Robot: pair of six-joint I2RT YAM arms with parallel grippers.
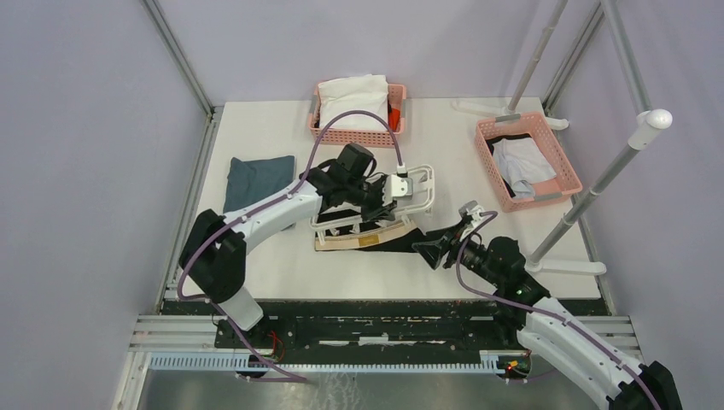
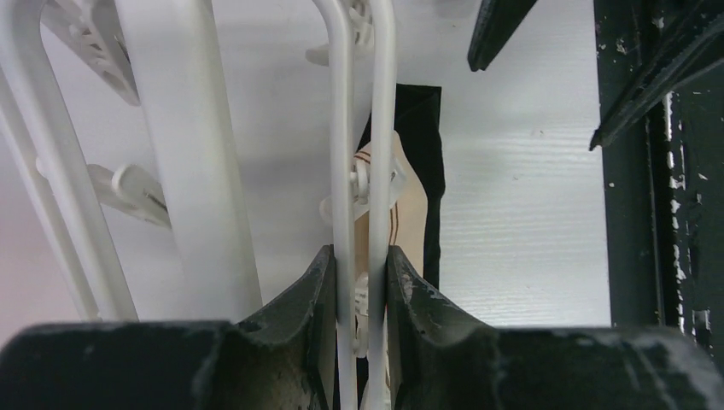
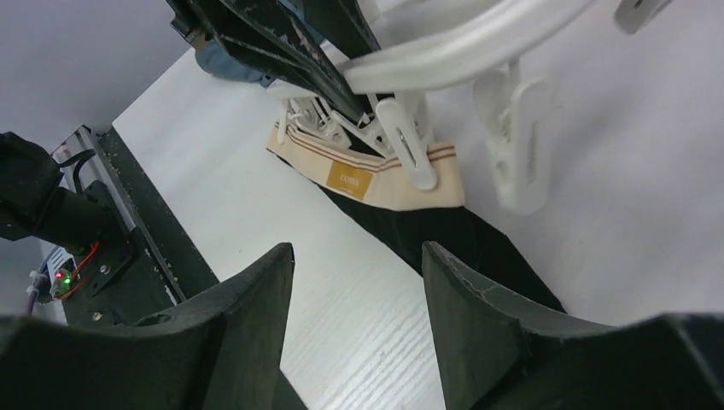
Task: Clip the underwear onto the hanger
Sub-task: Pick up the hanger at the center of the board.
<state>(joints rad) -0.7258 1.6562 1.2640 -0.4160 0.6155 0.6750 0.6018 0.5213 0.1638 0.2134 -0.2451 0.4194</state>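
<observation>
My left pincer [image 2: 360,265] clamps the white plastic frame hanger [image 2: 196,154]; the black tan-banded fabric underwear [image 3: 452,243] lies just ahead of my released right pincer [image 3: 357,252].

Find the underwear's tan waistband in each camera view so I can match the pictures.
Top external: the waistband lies at centre, just below the hanger.
Left wrist: the waistband is a tan strip at centre, behind two white rails.
Right wrist: the waistband is at upper centre, under the clips.
Shared landmark: the white hanger, lying over the waistband in all three.
</observation>
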